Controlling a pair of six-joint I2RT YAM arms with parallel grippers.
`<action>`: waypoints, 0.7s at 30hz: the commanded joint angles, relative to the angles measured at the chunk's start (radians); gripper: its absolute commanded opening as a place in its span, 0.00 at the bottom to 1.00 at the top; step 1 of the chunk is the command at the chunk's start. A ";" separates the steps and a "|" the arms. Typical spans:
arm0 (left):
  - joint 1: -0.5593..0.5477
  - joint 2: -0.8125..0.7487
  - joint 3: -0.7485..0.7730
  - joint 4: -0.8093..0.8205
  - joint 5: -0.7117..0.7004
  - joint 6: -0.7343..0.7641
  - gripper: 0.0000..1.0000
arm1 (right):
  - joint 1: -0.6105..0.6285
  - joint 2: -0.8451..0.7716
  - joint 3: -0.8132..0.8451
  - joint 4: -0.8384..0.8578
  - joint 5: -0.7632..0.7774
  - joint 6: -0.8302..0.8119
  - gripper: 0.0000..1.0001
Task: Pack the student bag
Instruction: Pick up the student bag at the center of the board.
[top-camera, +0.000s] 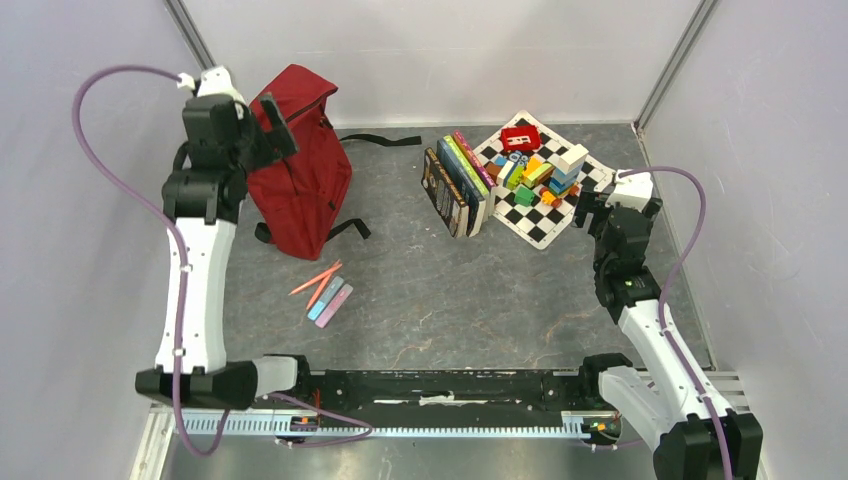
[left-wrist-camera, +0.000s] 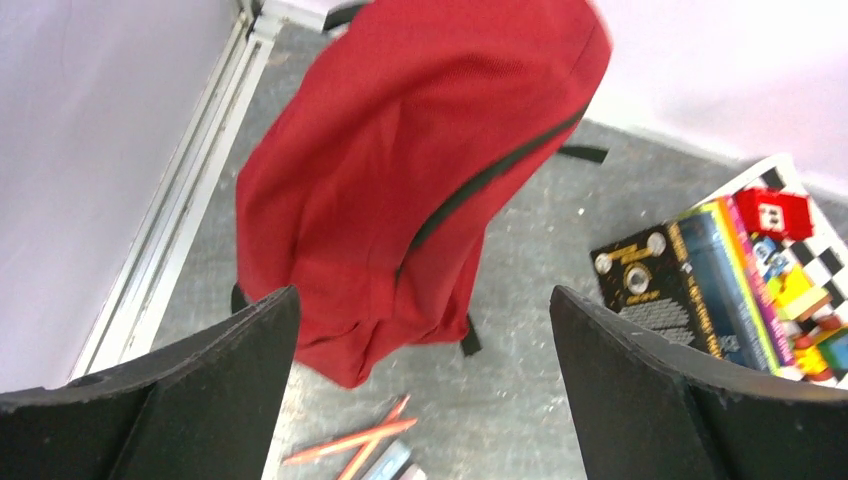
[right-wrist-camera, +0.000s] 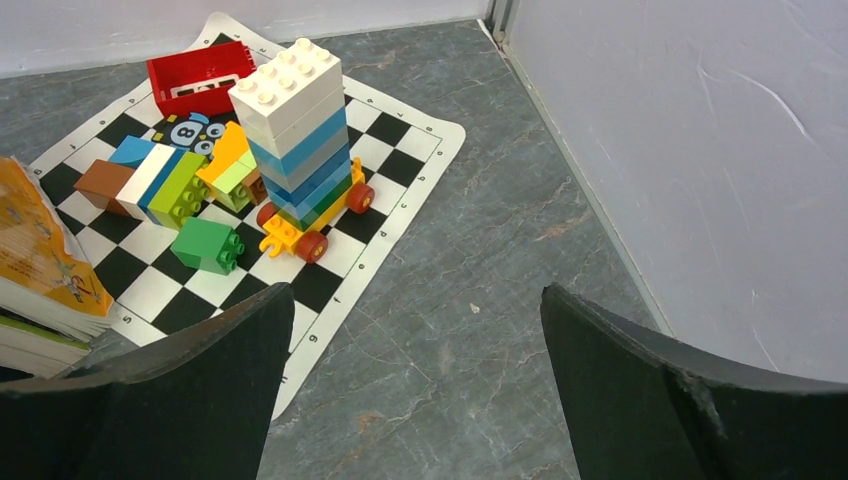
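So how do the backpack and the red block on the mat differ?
The student bag is soft fabric and much larger; the red block is small rigid plastic. The bag sits on bare table; the block lies on the checkered mat. The bag has a black zipper; the block, white markings. Both are red.

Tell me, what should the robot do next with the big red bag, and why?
Probably lower the left gripper onto the student bag's zipper to start opening it. The gripper hangs open and empty above the bag, the zipper looks shut, and the books and pencils lie outside on the table.
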 joint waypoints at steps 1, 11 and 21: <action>0.006 0.135 0.170 -0.045 0.045 -0.060 1.00 | 0.000 -0.012 0.045 0.016 -0.008 0.021 0.98; -0.040 0.283 0.300 -0.006 0.022 0.024 1.00 | 0.000 -0.052 -0.011 0.023 -0.038 0.076 0.98; -0.157 0.339 0.280 0.036 -0.235 0.318 0.94 | 0.000 -0.027 0.002 -0.009 -0.128 0.073 0.98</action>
